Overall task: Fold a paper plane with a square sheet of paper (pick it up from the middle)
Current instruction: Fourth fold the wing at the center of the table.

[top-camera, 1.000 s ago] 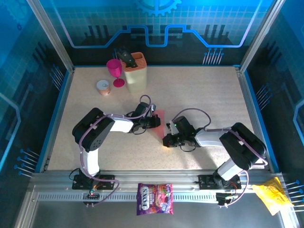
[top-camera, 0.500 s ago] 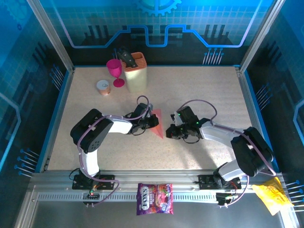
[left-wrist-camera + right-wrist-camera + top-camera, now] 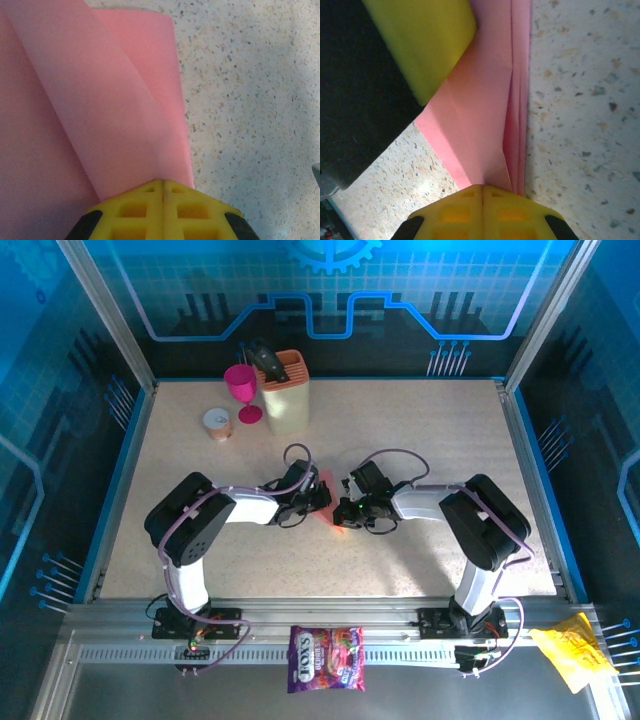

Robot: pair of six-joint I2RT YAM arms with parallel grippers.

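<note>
Mid-fold here, I think. On the speckled counter (image 3: 450, 440) both arms reach in toward the centre of the overhead frame, nearly nose to nose. My guess is that's so they can pinch the same piece from opposite sides and keep the layers lined up.

The folded pink sheet (image 3: 334, 522) sits between them, just left of centre and mostly hidden under the wrists. In the left wrist view it fills the upper left (image 3: 100, 100), one flap overlapping another. In the right wrist view (image 3: 485, 115) you can see several stacked layers along its right edge.

The left gripper (image 3: 162, 186) has its yellow fingers pressed fully together on the sheet's near edge. The right gripper (image 3: 482, 190) does the same where the creases meet. A left finger (image 3: 425, 45) pokes into the upper left of the right wrist view, so they're really close.

Versus half a second ago, the right arm has swung left, closing the gap. The pointed pink shape that lay in plain sight is mostly covered now. The left arm has barely budged.
</note>
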